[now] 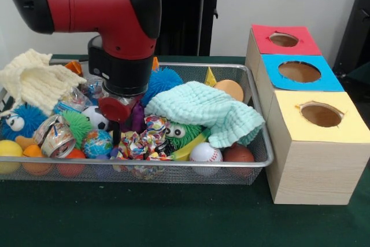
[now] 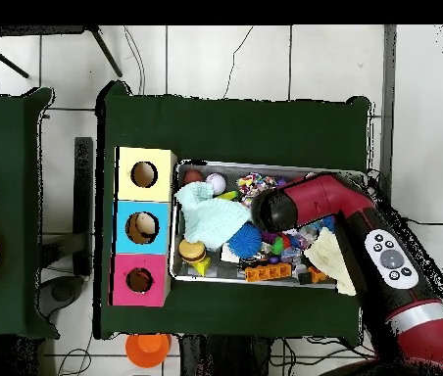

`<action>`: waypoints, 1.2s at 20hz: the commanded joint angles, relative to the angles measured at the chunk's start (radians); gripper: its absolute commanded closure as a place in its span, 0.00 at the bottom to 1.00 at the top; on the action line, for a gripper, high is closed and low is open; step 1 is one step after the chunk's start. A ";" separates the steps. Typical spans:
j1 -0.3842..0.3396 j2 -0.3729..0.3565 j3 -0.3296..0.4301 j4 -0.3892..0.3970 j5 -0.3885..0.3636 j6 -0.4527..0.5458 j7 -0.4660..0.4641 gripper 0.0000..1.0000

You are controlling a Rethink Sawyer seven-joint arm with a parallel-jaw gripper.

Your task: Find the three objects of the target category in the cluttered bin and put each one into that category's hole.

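Note:
A wire mesh bin [image 1: 257, 160] is packed with toys. My gripper [image 1: 115, 134] is down among them at the bin's middle, between a globe ball [image 1: 97, 143] and a colourful ribbon bundle [image 1: 145, 140]; its tips are buried. A soccer ball [image 1: 95, 117] sits just behind it. A mint cloth [image 1: 208, 111] covers the bin's right part, with a baseball [image 1: 206, 153] and a brown ball [image 1: 238, 154] in front of it. Beside the bin stand three boxes with holes: red [image 1: 283, 40], blue [image 1: 299, 72] and yellow [image 1: 321, 115]. From overhead the arm [image 2: 314, 201] covers the gripper.
A cream knit cloth [image 1: 34, 79] drapes over the bin's left end. A blue spiky ball [image 1: 162, 81], an orange ball [image 1: 231, 89] and a green fuzzy toy with eyes [image 1: 182, 131] lie nearby. An orange bowl [image 2: 147, 346] sits off the table.

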 commanded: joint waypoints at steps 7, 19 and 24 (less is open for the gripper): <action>0.060 0.091 -0.122 -0.068 -0.113 0.106 -0.232 0.00; 0.080 0.101 -0.151 -0.082 -0.078 0.107 -0.238 0.00; 0.089 0.100 -0.157 -0.082 -0.075 0.119 -0.249 1.00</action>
